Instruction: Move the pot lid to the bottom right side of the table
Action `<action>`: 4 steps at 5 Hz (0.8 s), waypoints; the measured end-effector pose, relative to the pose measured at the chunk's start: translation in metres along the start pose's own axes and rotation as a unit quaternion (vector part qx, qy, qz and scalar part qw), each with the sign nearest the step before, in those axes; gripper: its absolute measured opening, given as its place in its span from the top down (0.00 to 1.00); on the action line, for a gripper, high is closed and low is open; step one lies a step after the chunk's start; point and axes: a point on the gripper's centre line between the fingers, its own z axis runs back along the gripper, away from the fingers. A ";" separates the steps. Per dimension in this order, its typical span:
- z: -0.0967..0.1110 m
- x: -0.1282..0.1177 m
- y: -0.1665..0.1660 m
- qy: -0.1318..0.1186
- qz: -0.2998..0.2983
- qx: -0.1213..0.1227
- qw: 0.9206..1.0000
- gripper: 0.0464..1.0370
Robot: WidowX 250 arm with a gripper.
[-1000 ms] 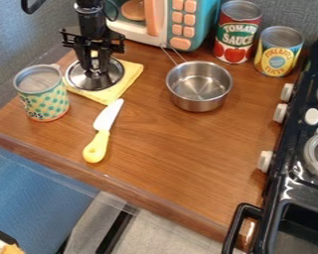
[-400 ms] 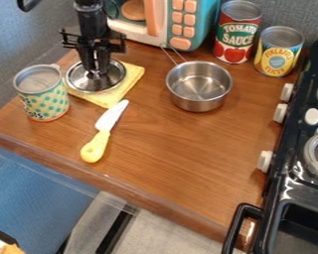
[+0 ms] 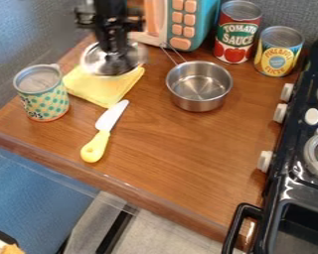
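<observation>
The black gripper [image 3: 113, 48] hangs at the upper left, shut on the knob of the silver pot lid [image 3: 107, 64]. Slightly tilted, the lid is held above the back part of the folded yellow cloth [image 3: 102, 88], and much of the cloth now shows below it. The arm covers part of the lid's top. Brown wood forms the table [image 3: 188, 149], whose right side runs along the stove.
A steel pot [image 3: 199, 87] stands right of the cloth, and a knife [image 3: 103, 130] lies in front. A dotted can [image 3: 42, 94] is at left. Behind are a toy microwave [image 3: 182, 25], a red can [image 3: 237, 32] and a yellow can [image 3: 278, 52]. The stove [image 3: 297, 163] borders the right.
The gripper and lid have risen off the cloth and moved right and toward the back. The knife and cloth shifted slightly earlier on.
</observation>
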 end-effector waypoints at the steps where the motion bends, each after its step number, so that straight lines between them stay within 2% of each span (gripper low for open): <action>1: 0.014 -0.030 -0.035 -0.006 -0.041 -0.009 0.999 0.76; 2: 0.017 -0.071 -0.060 0.005 -0.072 -0.015 0.997 0.76; 3: 0.007 -0.106 -0.087 0.017 -0.114 -0.011 0.993 0.76; 4: -0.004 -0.125 -0.113 0.020 -0.150 -0.008 0.988 0.76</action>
